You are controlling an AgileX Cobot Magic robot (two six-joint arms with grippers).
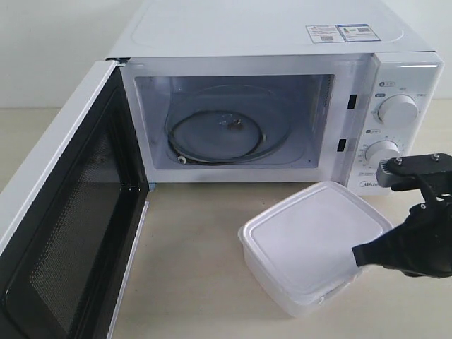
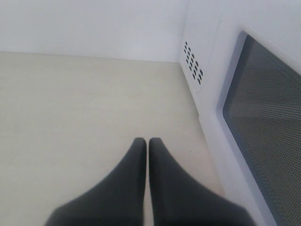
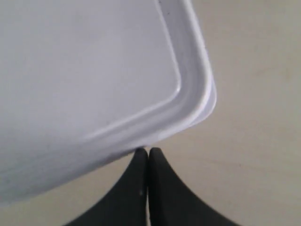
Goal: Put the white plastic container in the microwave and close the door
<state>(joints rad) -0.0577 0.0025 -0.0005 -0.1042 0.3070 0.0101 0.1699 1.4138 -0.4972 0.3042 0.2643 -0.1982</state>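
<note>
The white plastic container [image 1: 311, 240] sits lid-on on the table, in front of the microwave's right half. The microwave [image 1: 282, 35] stands open, its glass turntable [image 1: 222, 134] bare. Its door [image 1: 70, 212] is swung out to the left, mesh inner face showing. My right gripper [image 1: 357, 256] is shut, its tip lying over the container's right near edge. In the right wrist view the shut gripper [image 3: 148, 150] touches the container's rim [image 3: 197, 103] with nothing between the fingers. My left gripper [image 2: 147, 140] is shut and empty over the table, beside the door's outer window [image 2: 263, 117]; the exterior view does not show it.
Two round knobs [image 1: 397, 110] are on the microwave's right panel, just behind the right arm. Vent holes [image 2: 193, 63] mark the microwave's side wall. Light table [image 1: 191, 247] lies between the open door and the container. A pale wall stands behind.
</note>
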